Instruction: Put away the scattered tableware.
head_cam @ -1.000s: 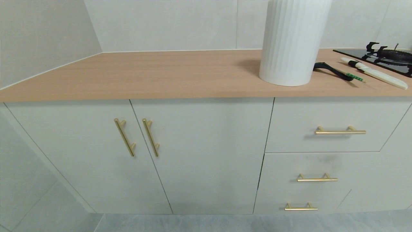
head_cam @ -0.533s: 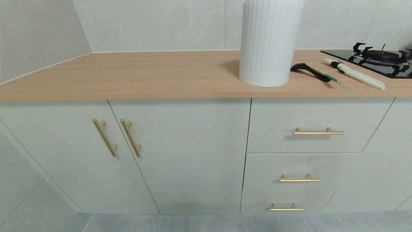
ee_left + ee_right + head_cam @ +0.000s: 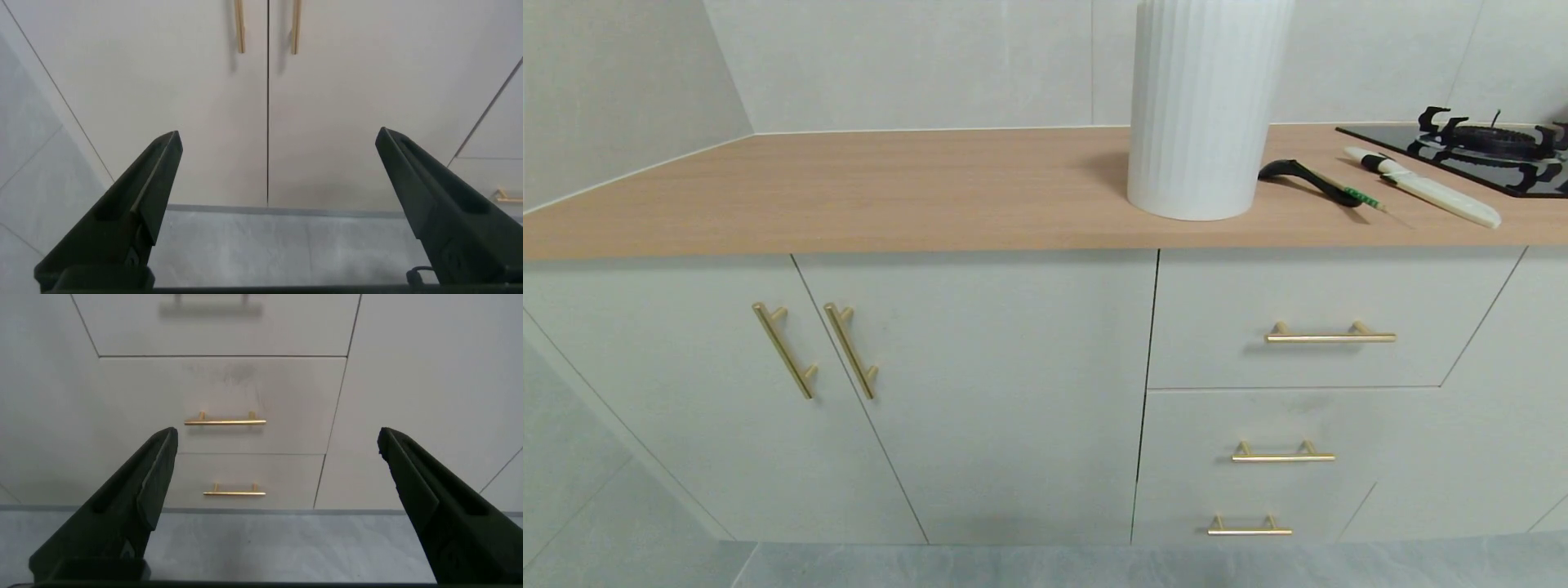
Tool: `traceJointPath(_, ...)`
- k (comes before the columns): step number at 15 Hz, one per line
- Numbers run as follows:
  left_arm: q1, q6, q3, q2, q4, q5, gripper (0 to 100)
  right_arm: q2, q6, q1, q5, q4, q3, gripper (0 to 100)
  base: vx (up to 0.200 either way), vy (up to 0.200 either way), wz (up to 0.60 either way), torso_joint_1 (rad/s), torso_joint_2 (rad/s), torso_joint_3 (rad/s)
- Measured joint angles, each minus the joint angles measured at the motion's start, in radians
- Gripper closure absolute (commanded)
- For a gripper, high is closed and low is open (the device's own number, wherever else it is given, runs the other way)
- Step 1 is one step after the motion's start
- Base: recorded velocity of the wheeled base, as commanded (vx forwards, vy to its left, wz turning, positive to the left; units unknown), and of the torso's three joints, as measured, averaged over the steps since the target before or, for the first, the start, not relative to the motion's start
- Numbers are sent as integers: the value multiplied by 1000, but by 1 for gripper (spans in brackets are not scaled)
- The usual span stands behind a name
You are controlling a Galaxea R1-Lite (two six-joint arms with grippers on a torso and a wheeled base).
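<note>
Nothing is put away yet. The white knife (image 3: 1421, 186), black-handled utensil (image 3: 1303, 175) and green-banded stick (image 3: 1364, 198) lie on the counter (image 3: 890, 188), well above both tools. The left tool (image 3: 278, 137) and right tool (image 3: 276, 434) hang low, jaws apart and empty, facing the cupboard doors (image 3: 163, 98) and drawers (image 3: 221, 400).

White ribbed container (image 3: 1207, 106) on a tan wood-grain counter (image 3: 890, 188); pale grey cabinets (image 3: 996, 392) with gold handles (image 3: 1330, 336); a white knife (image 3: 1439, 195), upper right.

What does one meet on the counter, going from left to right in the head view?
White ribbed container → black tool → white knife → stove.
</note>
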Motion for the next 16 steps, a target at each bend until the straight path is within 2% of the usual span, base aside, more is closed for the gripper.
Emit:
traceJointPath(3, 0, 0, 0, 0, 0, 0, 0, 2, 13, 1, 4, 4, -23, 0, 0, 0, 0, 0, 0, 0)
traceJointPath(7, 0, 0, 0, 0, 0, 0, 0, 151, 53, 34, 31, 6, -206, 0, 0, 0, 0, 0, 0, 0)
traceJointPath(10, 0, 0, 0, 0, 0, 0, 0, 423, 34, 57, 38, 5, -281, 0, 0, 0, 0, 0, 0, 0)
traceJointPath(16, 0, 0, 0, 0, 0, 0, 0, 1091, 7, 186, 39, -70, -427, 0, 0, 0, 0, 0, 0, 0)
